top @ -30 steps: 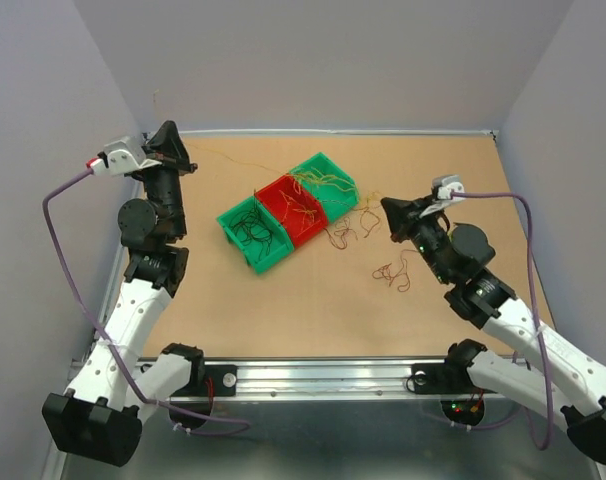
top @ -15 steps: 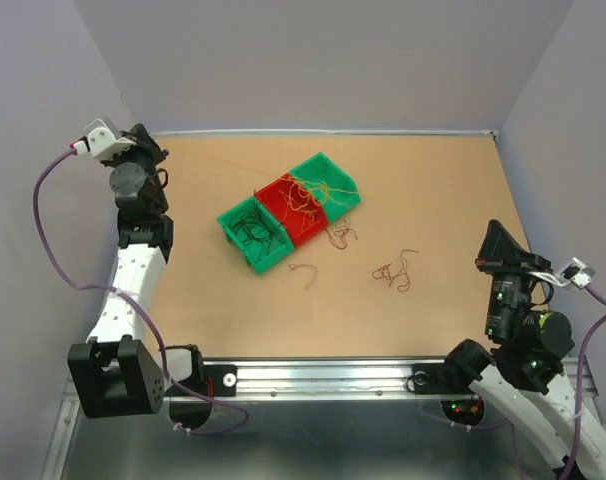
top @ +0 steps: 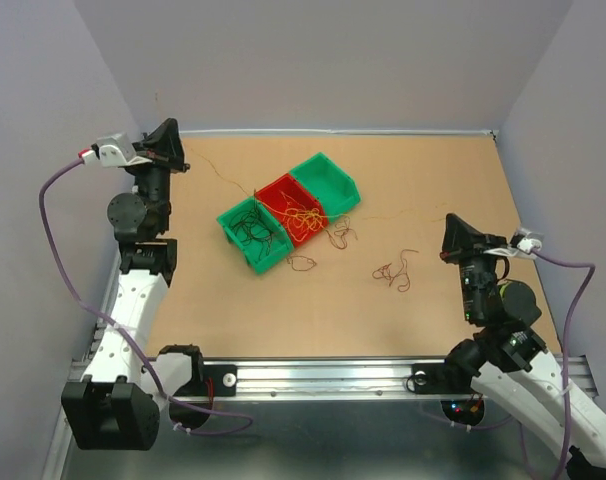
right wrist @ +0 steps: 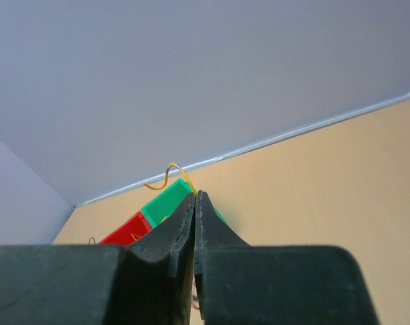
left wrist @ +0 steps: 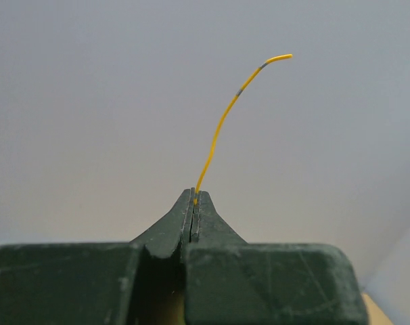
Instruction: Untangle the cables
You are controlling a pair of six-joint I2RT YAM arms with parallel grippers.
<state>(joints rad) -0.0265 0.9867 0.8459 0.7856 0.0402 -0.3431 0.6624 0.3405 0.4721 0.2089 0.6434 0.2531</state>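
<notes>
Cables (top: pixel 288 212) sit mostly in a row of three bins mid-table. Dark strands fill the near green bin (top: pixel 226 228). Orange-yellow and red ones are heaped in the red bin (top: pixel 276 190) and spill over its front edge, w/ the far green bin (top: pixel 335 183) touching its other side. Loose red curls (top: pixel 393 272) lie on the table (top: pixel 233 310) right of the bins, more just in front of the red bin. Left gripper (left wrist: pixel 194 196) is pinched tight on a yellow strand (left wrist: pixel 222 125), up by the left wall. Right gripper (right wrist: pixel 195 197) is closed too, a yellow wire end (right wrist: pixel 166 175) poking out at its tips — prob. clamped, tho the contact is hard to see. In the top view faint thin lines run from the bins toward each gripper.
</notes>
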